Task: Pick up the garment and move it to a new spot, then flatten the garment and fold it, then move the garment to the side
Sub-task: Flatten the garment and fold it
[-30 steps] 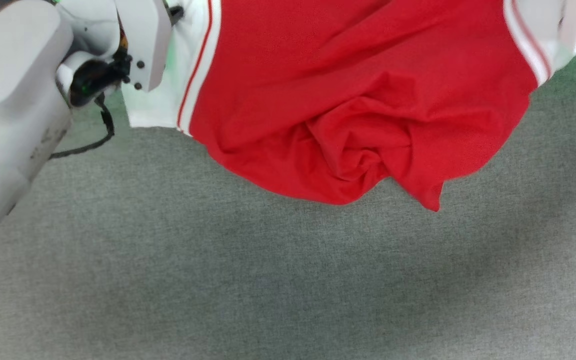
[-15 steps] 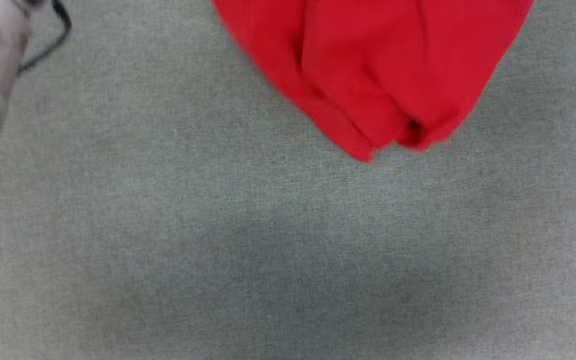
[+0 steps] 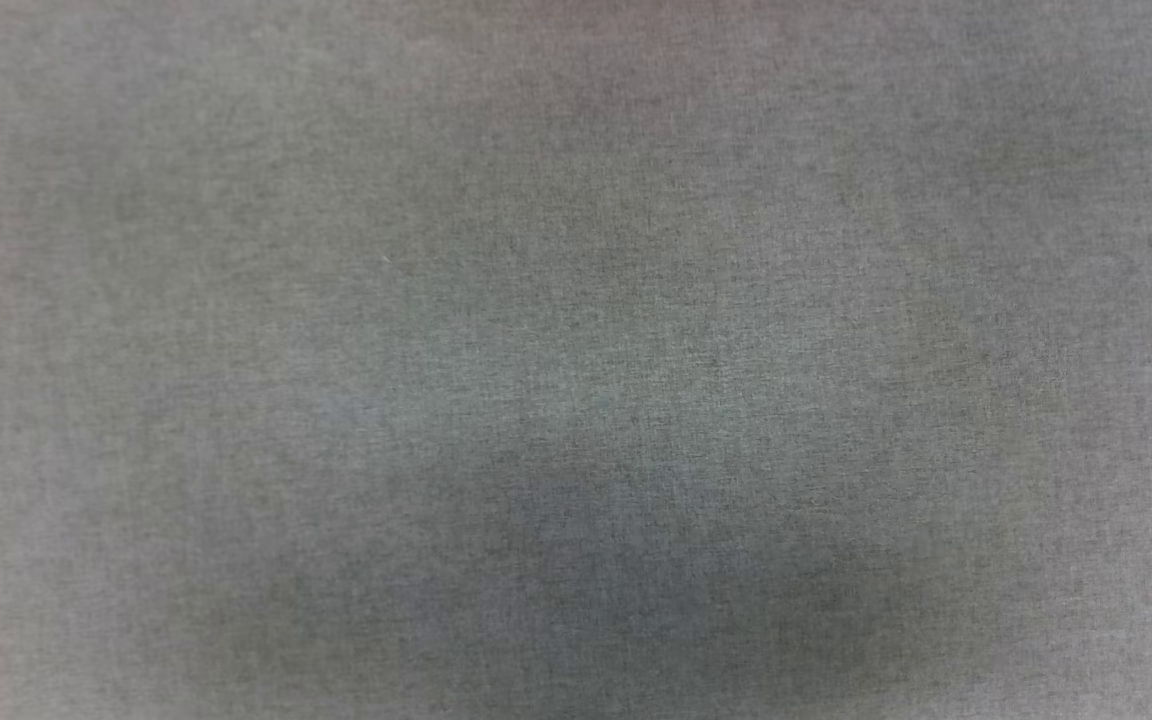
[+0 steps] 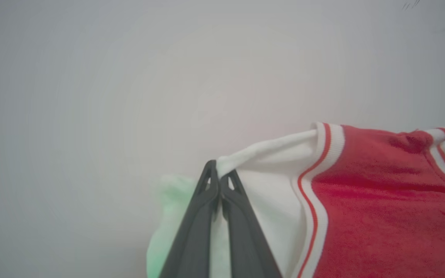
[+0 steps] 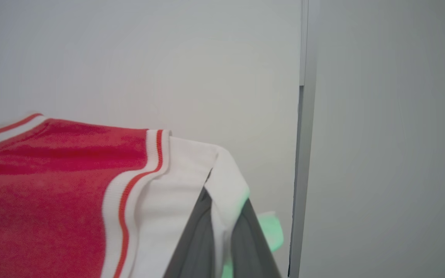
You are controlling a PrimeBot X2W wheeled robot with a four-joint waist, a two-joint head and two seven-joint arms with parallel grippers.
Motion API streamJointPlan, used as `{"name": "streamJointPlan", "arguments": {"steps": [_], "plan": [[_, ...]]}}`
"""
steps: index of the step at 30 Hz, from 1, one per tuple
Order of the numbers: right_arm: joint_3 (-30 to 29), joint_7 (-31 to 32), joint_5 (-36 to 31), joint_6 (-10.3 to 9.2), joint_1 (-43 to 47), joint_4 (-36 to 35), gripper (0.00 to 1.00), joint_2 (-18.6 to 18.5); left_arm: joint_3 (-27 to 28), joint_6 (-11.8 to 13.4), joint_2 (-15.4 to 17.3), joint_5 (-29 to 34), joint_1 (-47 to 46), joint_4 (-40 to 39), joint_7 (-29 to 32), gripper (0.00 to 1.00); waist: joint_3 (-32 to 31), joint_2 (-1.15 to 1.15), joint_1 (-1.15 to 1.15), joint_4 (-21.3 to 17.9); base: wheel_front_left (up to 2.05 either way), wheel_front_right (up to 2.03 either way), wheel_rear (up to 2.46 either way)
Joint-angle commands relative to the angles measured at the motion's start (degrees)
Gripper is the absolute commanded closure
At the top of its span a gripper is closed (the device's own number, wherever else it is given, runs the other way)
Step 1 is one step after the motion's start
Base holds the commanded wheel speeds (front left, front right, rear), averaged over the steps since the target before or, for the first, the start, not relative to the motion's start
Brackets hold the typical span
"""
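I'm holding the garment clear above the grey desk, spread sleeve to sleeve: my left jaws are clamping one white sleeve end, my right jaws the opposite sleeve end. Its long axis is running straight between them, neither arm nearer.

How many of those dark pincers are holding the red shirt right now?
2. The left gripper pinches one white sleeve of the garment; the right gripper pinches the other sleeve.
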Motion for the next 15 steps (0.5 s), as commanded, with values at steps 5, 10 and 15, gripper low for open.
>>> {"name": "streamJointPlan", "arguments": {"steps": [5,10,15], "plan": [[1.2,-0.2,-1.6,-0.11,10.5,-4.1,1.0,-0.1,4.8,-3.4,-0.4,4.0,12.3,-3.0,-0.2,1.0,-3.7,0.0,0.0,0.6,0.0,0.0,0.0],[4.3,-0.2,1.0,-0.11,23.3,-9.9,1.0,-1.9,8.2,-5.4,-0.9,4.8,27.1,-7.9,-0.1,1.0,-6.8,0.0,0.0,0.8,0.0,0.0,0.0],[7.3,0.5,4.3,-0.11,34.3,-18.0,1.0,-5.2,10.6,-5.8,-0.9,3.4,40.2,-14.2,-0.1,1.0,-9.4,0.0,0.0,0.5,0.0,0.0,0.0]]}}
